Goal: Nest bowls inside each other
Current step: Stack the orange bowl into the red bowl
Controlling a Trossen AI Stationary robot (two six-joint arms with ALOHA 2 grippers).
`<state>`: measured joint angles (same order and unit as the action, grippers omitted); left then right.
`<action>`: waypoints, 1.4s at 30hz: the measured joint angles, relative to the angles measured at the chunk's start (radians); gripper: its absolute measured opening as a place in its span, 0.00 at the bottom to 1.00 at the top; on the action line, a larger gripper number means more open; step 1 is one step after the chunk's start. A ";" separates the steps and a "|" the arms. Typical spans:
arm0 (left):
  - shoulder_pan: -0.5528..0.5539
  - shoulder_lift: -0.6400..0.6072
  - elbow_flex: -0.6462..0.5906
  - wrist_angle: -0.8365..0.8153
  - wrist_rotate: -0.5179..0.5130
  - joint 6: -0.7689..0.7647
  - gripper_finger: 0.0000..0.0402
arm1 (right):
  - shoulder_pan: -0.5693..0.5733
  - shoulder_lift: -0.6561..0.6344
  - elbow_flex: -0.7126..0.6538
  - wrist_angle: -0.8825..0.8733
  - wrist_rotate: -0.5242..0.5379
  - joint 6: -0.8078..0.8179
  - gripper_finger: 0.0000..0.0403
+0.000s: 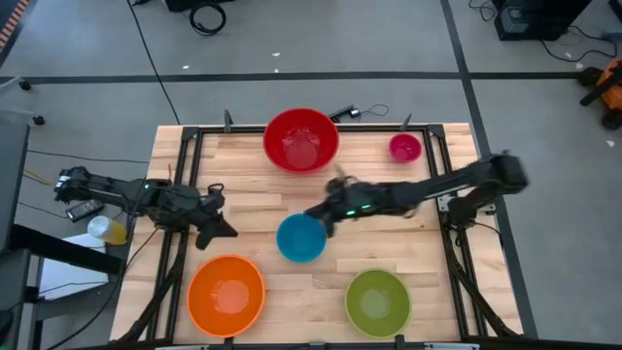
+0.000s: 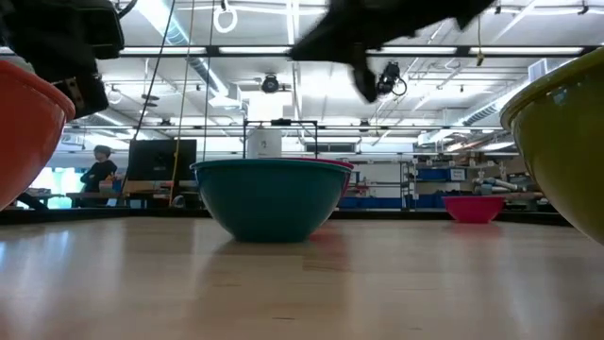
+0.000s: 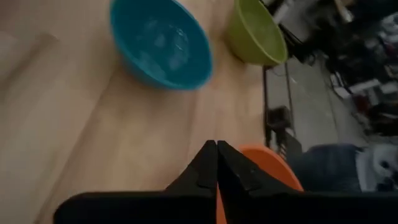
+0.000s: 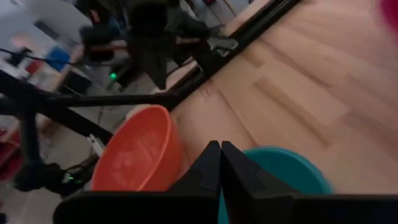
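Bench (image 1: 262, 209): pale wood planks in a black frame; all five bowls stand apart on it, none nested.
Red bowl (image 1: 301, 140): largest, at the far edge near the middle, upright and empty.
Orange bowl (image 1: 225, 295): near edge on the left side, upright; in the left wrist view its rim shows just behind the pincer tips.
Green bowl (image 1: 378, 301): near edge on the right side, upright, well apart from the orange bowl.
Blue bowl (image 1: 301, 238): mid-bench, between the two arms, upright and empty; in the low view it stands flat on the wood.
Pink bowl (image 1: 405, 148): smallest, far right corner, near the frame rail.
Left pincer (image 1: 222, 230): over the bench beside the orange bowl's far rim and left of the blue bowl; in its wrist view the two fingers meet at the tips, closed with nothing between them.
Right pincer (image 1: 316, 215): reaching in from the right, above the blue bowl's far rim; in its wrist view the fingers are pressed together, gripping nothing.
Person (image 2: 97, 176): stands far off in the room behind the bench.
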<state>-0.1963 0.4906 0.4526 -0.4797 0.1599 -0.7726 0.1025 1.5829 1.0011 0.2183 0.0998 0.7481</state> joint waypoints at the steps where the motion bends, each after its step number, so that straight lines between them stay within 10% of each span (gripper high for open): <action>1: 0.000 0.000 0.000 -0.014 0.013 -0.005 0.07 | 0.003 0.056 0.054 -0.003 -0.016 -0.010 0.05; 13: 0.000 0.000 0.000 -0.122 0.171 -0.026 0.52 | 0.041 0.587 0.726 -0.294 -0.068 -0.167 0.29; 24: 0.000 0.000 0.000 -0.153 0.204 -0.029 0.55 | 0.046 0.827 1.053 -0.451 -0.157 -0.147 0.58; 35: 0.000 0.000 0.000 -0.153 0.166 -0.025 0.52 | 0.077 0.884 1.074 -0.511 -0.202 -0.139 0.52; 42: 0.000 0.000 0.000 -0.153 0.148 -0.025 0.52 | 0.070 0.885 1.074 -0.567 -0.225 -0.124 0.29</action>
<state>-0.1959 0.4908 0.4526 -0.6327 0.3078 -0.7975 0.1725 2.4676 2.0747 -0.3483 -0.1254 0.6241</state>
